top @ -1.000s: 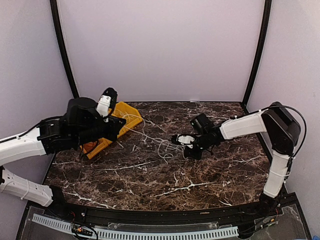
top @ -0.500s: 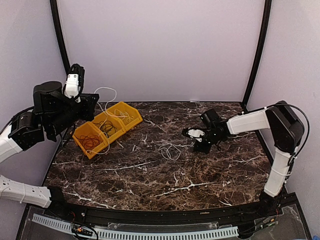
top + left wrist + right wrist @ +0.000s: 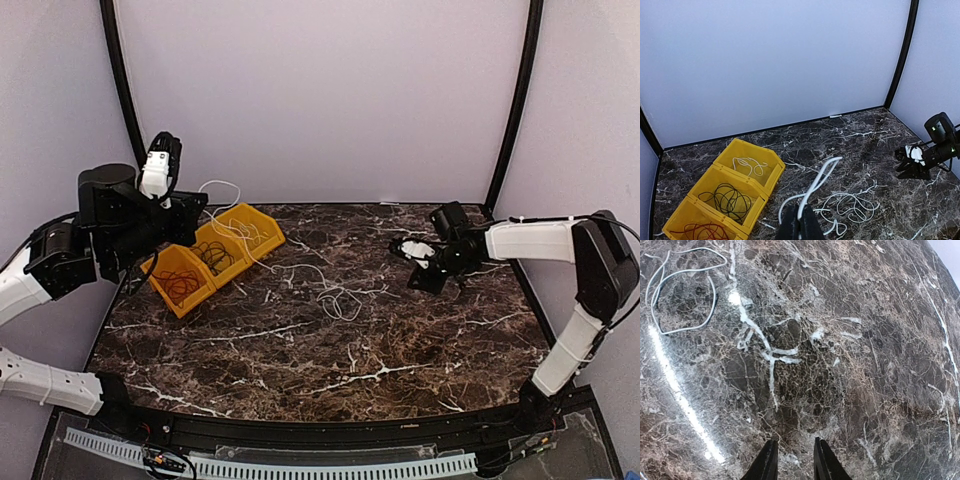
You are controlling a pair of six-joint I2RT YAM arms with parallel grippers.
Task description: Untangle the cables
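A dark marble table point(image 3: 300, 350) seen from above, with a robot arm at each side. At the left, the raised left gripper point(image 3: 801, 226) has its fingers pressed together on a long white cable point(image 3: 820, 179). The cable rises in a narrow loop above the fingers, then falls to the table and reaches the loose, overlapping loops point(image 3: 340, 298) of another white cable near the middle of the surface.

Below and beside that arm sits a yellow bin point(image 3: 769, 182) with three compartments in a row. The far one holds a small white coil point(image 3: 751, 164), the middle one a black cable point(image 3: 725, 197), and the nearest one a red-orange cable point(image 3: 702, 231) – each in its own section.

At the right, the right gripper point(image 3: 792, 462) hangs low over bare marble, its two fingers slightly spread with nothing between them. It is well apart from the white loops – its own camera shows one loop at the far upper left.
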